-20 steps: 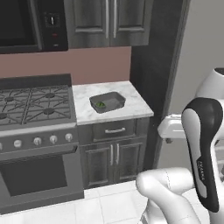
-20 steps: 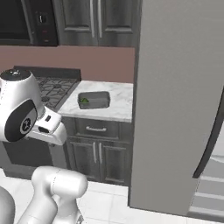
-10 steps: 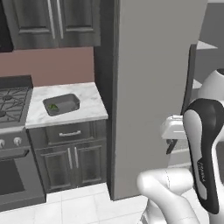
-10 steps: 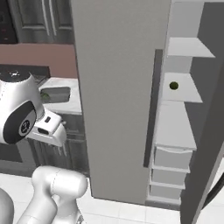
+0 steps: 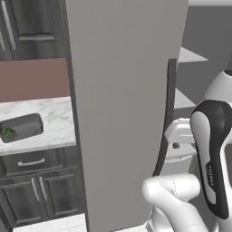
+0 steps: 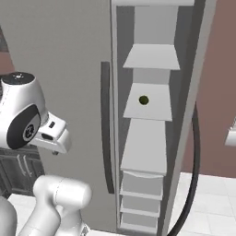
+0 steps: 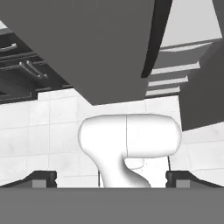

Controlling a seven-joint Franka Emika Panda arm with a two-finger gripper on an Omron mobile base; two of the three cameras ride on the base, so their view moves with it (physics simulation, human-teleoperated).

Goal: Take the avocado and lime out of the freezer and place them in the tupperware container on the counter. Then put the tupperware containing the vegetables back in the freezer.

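In the hand view the gripper (image 7: 112, 177) sits at the bottom of the frame, its two dark fingertips (image 7: 41, 177) far apart near the left and right sides, so the fingers are wide and hold nothing. Above them in that view is the pale tiled floor (image 7: 35, 131), and the bottom edge of the grey freezer door (image 7: 96, 48) takes the upper part of the frame. In the left base view the arm (image 5: 210, 163) rises at the lower right, just in front of the door's long dark handle (image 5: 165, 122). This door (image 5: 122, 99) is shut and covers the middle of this frame. In the right base view the inside of the freezer (image 6: 147, 138) is in the centre, with pale shelves one above the other and drawers at the bottom. One small round green fruit (image 6: 144, 99) lies on a middle shelf, in the upper centre of the frame; I cannot tell whether it is the lime or the avocado. In the left base view, at the left edge, the tub (image 5: 21, 127) stands on the marble counter (image 5: 54, 127), left of the door, and something green (image 5: 8, 132) lies in its left end. Dark cabinets (image 5: 36, 190) are under the counter.
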